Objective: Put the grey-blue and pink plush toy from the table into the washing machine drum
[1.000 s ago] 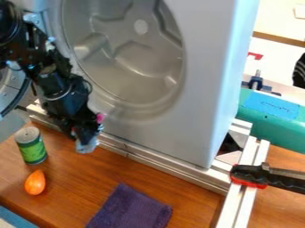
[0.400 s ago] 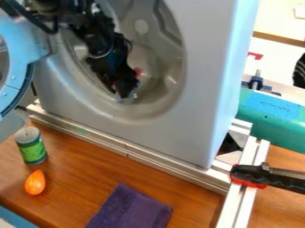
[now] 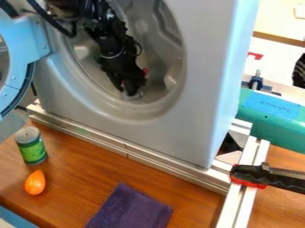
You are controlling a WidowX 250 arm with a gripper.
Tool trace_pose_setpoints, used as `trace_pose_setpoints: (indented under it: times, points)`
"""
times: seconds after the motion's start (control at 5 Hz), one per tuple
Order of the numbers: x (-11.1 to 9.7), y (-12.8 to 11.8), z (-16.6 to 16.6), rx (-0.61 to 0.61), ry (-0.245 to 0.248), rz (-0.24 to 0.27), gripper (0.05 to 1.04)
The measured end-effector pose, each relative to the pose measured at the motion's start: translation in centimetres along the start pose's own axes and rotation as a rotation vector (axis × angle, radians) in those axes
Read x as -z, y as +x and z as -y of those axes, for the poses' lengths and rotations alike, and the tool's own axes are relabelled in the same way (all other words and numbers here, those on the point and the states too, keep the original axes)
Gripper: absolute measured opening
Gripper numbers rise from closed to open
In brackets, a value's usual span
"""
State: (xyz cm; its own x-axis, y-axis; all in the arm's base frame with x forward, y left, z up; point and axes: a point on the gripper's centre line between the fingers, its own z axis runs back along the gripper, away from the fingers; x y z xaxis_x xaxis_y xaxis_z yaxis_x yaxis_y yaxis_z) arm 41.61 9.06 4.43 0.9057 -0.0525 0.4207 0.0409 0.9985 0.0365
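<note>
"Where's your gripper [image 3: 133, 92]?"

"Inside the drum [image 3: 158, 58], slanting downward, lower rim [image 3: 131, 107] just beneath it. Clenched or released? I can't tell you."

"Count for me!"

"You've one arm, one drum, one open door [image 3: 15, 33] at view's left; below, one upright can [image 3: 31, 147], one orange egg-shaped thing [image 3: 35, 183], one purple cloth [image 3: 134, 209]."

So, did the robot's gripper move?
Yes, the gripper moved up and rightward in the picture, from near the metal rail into the washer's round opening.
</note>
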Motion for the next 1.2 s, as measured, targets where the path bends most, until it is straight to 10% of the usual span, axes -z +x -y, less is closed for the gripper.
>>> trace_pose_setpoints:
  times: [0.2, 0.6, 1.0, 1.2]
  points:
    - [0.5, 0.6, -0.3, 0.003, 0.008, 0.027, 0.459]
    - [-0.4, -0.7, -0.3, -0.064, -0.11, 0.105, 0.938]
    - [-4.9, -2.4, -0.1, -0.1, -0.102, 0.281, 1.0]
    - [-5.2, -3.3, -0.1, -0.095, -0.077, 0.261, 1.0]
